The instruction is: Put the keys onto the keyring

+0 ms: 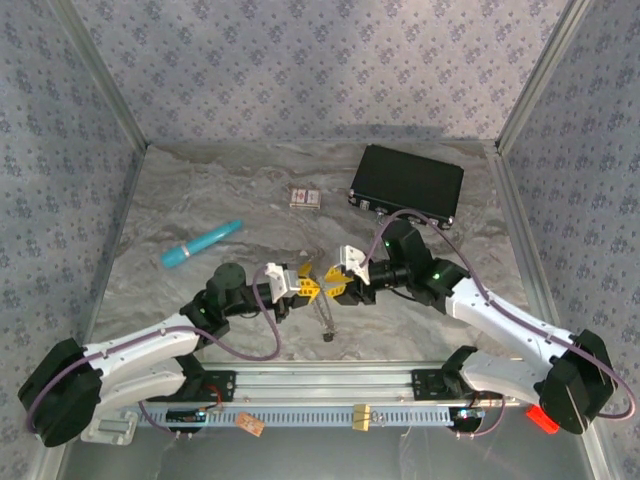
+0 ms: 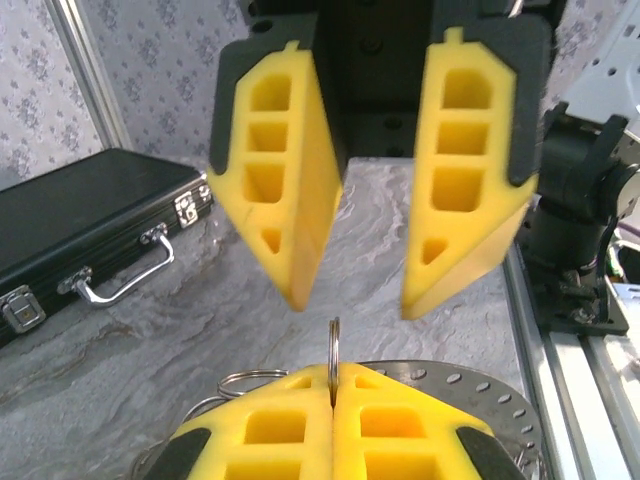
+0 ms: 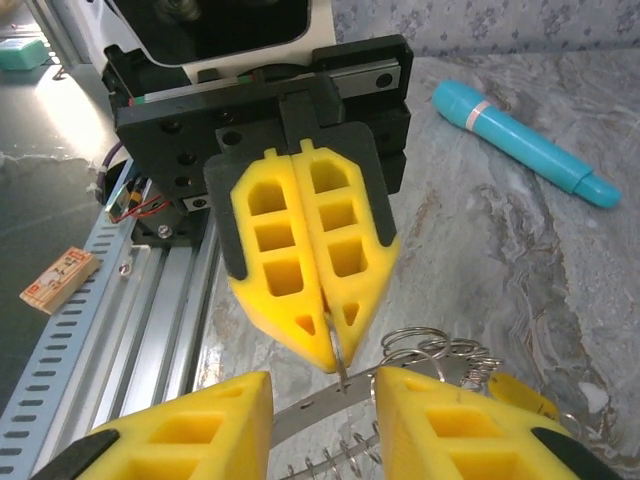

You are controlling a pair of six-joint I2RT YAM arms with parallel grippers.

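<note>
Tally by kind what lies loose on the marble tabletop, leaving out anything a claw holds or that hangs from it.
Black case: 1
Teal pen-like stick: 1
Small red-and-white box: 1
Total: 3

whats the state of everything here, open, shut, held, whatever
left hand: shut on the thin silver keyring, ring held edge-up
right hand: partly open, closing on the keyring
black rectangular case: lid closed, lying flat
teal pen-like stick: lying loose on the table
</note>
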